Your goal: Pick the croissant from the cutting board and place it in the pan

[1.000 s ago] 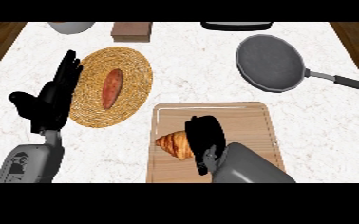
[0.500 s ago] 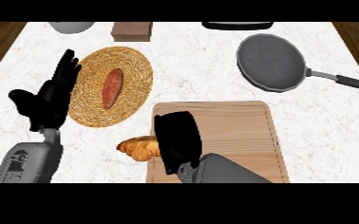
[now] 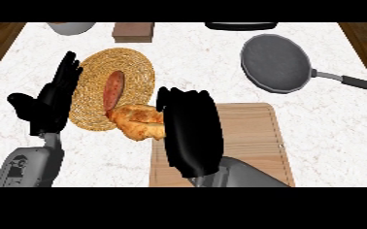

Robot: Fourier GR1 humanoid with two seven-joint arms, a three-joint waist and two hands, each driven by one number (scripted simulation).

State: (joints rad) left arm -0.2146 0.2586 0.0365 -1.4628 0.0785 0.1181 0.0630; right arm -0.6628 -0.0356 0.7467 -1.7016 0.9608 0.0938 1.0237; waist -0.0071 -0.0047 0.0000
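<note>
Across the pale marble surface (image 3: 201, 58), the layout sets a long carry. The wooden cutting board (image 3: 251, 136) lies at the near centre, a round woven mat (image 3: 136, 68) sits to its left, and the grey pan (image 3: 276, 63) stands well apart at the far right, handle pointing right.

The right hand (image 3: 190, 131) hangs over the board's left edge with its back to the view, and that hides its underside. I cannot tell whether it grips the croissant or merely presses against it.

The left hand (image 3: 50, 102) rests open at the left, beside the mat, clear of the work.

The croissant (image 3: 140, 121) shows at the right hand's left side, touching it. It is off the board and overlaps the mat's near rim, just beside a reddish sausage-like piece (image 3: 114, 87) on the mat. That puts it on the side away from the pan, so I judge the transfer has barely begun. The next move probably calls for a swing rightward and away across the board.
</note>
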